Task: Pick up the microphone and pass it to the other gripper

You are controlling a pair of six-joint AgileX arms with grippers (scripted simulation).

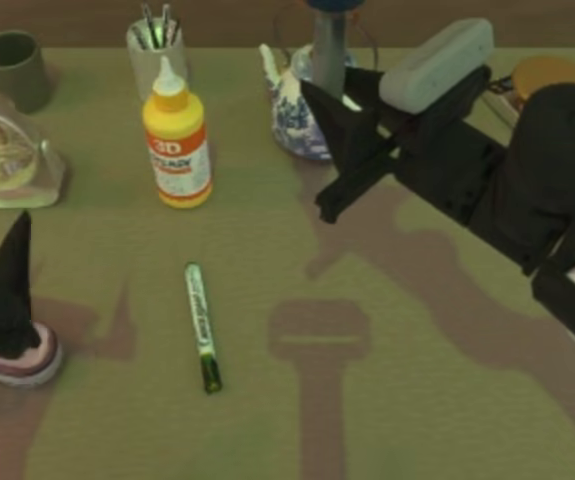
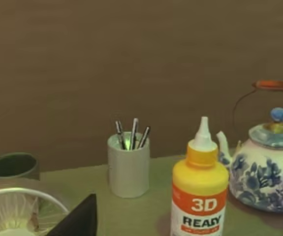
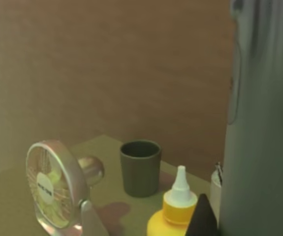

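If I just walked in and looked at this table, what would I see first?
The right hand at the back right, lifted above the table and holding the microphone upright; its grey handle fills the right side of the right wrist view. Next, the bright yellow 3D glue bottle standing at the back left, with the blue-and-white teapot beside the microphone. A green-and-white marker lies alone mid-table, and the left hand waits at the left edge.

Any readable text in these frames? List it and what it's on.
"3D" and "READY": yellow bottle label; the line under them is too blurred to read.
Fan hub badge: dark lettering, unreadable.
Marker print: too small to read.
Nothing else carries text.
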